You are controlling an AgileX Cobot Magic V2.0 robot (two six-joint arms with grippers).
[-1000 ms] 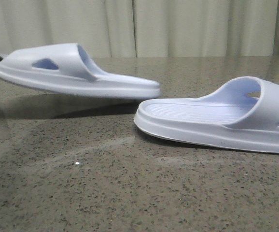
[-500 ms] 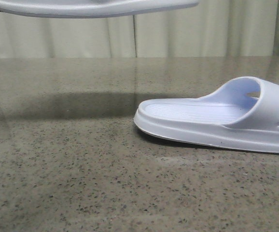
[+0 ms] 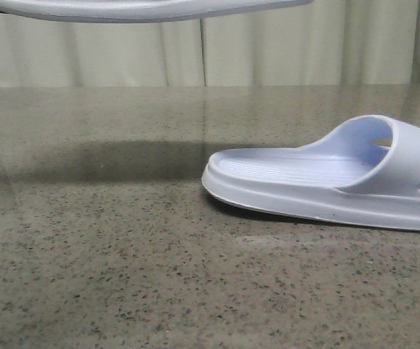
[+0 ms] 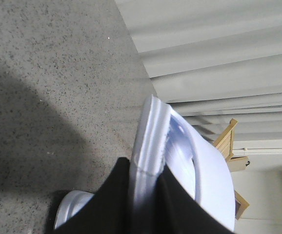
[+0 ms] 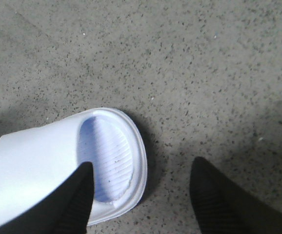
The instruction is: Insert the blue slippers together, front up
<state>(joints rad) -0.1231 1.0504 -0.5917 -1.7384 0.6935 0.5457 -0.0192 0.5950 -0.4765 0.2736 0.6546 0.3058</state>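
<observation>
Speckled stone table [image 3: 123, 291] carried one blue slipper [image 3: 326, 182], resting flat on its sole, w/ ribbed footbed up. Second slipper [image 3: 137, 9] was in the air well above the table, only its sole edge visible in front view, w/ its shadow on the table beside the resting slipper. L gripper [image 4: 143, 195] was clamped on the raised slipper's sole edge. R gripper [image 5: 141, 192] was spread wide, holding nothing, above the resting slipper's rounded end.
</observation>
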